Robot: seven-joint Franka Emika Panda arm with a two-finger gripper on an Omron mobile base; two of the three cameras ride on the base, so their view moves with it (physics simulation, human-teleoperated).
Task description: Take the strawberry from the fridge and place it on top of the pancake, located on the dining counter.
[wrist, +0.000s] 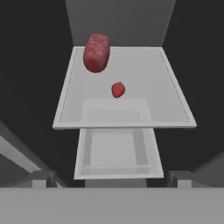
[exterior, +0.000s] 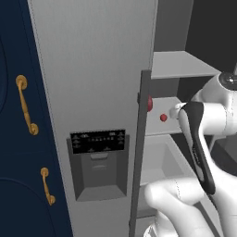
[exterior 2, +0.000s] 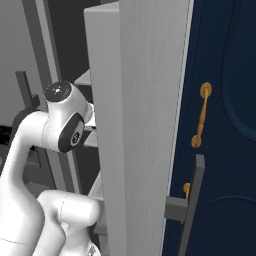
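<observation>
**Gripper above the open fridge shelf, strawberry lying loose**

Gripper (wrist: 112, 181) fingertips (wrist: 43, 179) rise as two grey stubs at the lower left and lower right of the hand view, spread wide with nothing between them; they hold nothing.

Just above the middle of the hand view lies the strawberry (wrist: 118, 89), a tiny bright red rounded berry with a slightly pointed lower end. It rests on a pale grey shelf (wrist: 157, 87), near the shelf's centre and apart from everything else. Up and to the left of it on the same shelf lies a larger dark red fruit (wrist: 96, 52), oblong in this view and mottled, near the back left corner. Below the shelf's front edge, in the lower middle of the frame, sits a pale grey drawer (wrist: 117, 153), open at the top. Dark walls close in at both sides.

In the left base view the berry shows as a small red dot (exterior: 163, 117) at right of centre, with the dark fruit (exterior: 149, 103) just left of it, half hidden by the door's grey vertical handle (exterior: 141, 148). The fridge (exterior: 92, 69) door fills the centre, its black dispenser recess (exterior: 98, 162) in the lower middle. Navy cabinets (exterior: 18, 139) with brass handles (exterior: 25, 105) take the left edge; another navy front (exterior 2: 225, 125) fills the right of the right base view.
</observation>
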